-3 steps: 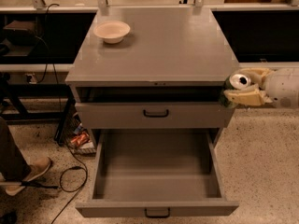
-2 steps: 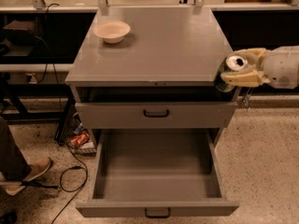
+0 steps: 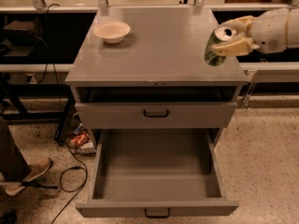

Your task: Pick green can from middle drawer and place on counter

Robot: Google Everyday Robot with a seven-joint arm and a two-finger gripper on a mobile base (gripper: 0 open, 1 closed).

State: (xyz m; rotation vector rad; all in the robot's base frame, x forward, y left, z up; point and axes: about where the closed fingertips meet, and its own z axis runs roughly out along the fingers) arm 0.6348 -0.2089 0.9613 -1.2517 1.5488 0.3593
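Claw [image 3: 224, 43] grips tilted green can [image 3: 215, 52] above counter [image 3: 159, 45].

At right: gripper [image 3: 230, 42], fingers pinching green can [image 3: 214, 52]. Can tilted, silver top facing up and right. Can over right edge of counter [image 3: 163, 45]. On counter, back left: cream bowl [image 3: 112, 31], well apart from can. Low in front: middle drawer [image 3: 156, 205], pulled wide open. Above it: upper drawer front [image 3: 196, 115], nearly shut, black handle. On floor, left: shoe [image 3: 29, 171], black cable [image 3: 70, 183].
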